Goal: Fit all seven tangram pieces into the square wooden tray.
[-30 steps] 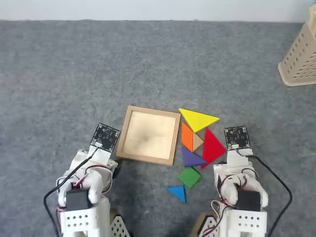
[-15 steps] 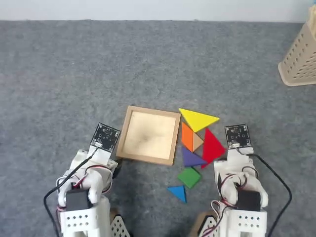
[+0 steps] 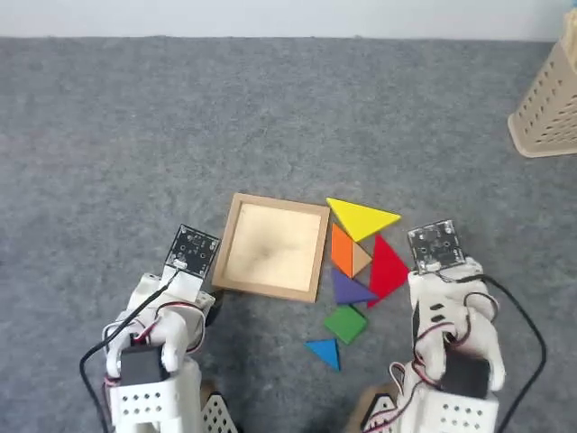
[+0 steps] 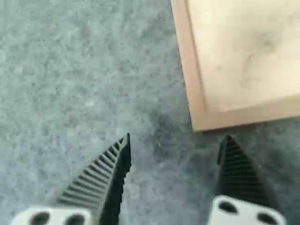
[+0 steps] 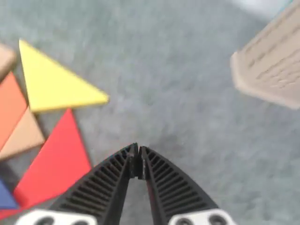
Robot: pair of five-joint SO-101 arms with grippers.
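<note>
The square wooden tray (image 3: pixel 275 245) lies empty on the grey carpet, its corner (image 4: pixel 206 108) just ahead of my left gripper (image 4: pixel 174 144), which stands open over bare carpet. Right of the tray lie the yellow triangle (image 3: pixel 361 217), orange piece (image 3: pixel 340 248), tan triangle (image 3: pixel 361 259), red triangle (image 3: pixel 388 266), purple triangle (image 3: pixel 349 289), green square (image 3: pixel 345 323) and blue triangle (image 3: pixel 325 350). My right gripper (image 5: pixel 138 161) is shut on nothing, hovering beside the red triangle (image 5: pixel 51 161) and below the yellow triangle (image 5: pixel 54 84).
A beige perforated basket (image 3: pixel 548 95) stands at the far right edge, and appears as the basket (image 5: pixel 269 61) ahead of the right gripper. Open carpet stretches beyond the tray and to its left.
The right arm has shifted and lifted slightly, its wrist turning a little. The left arm and all pieces stay where they were.
</note>
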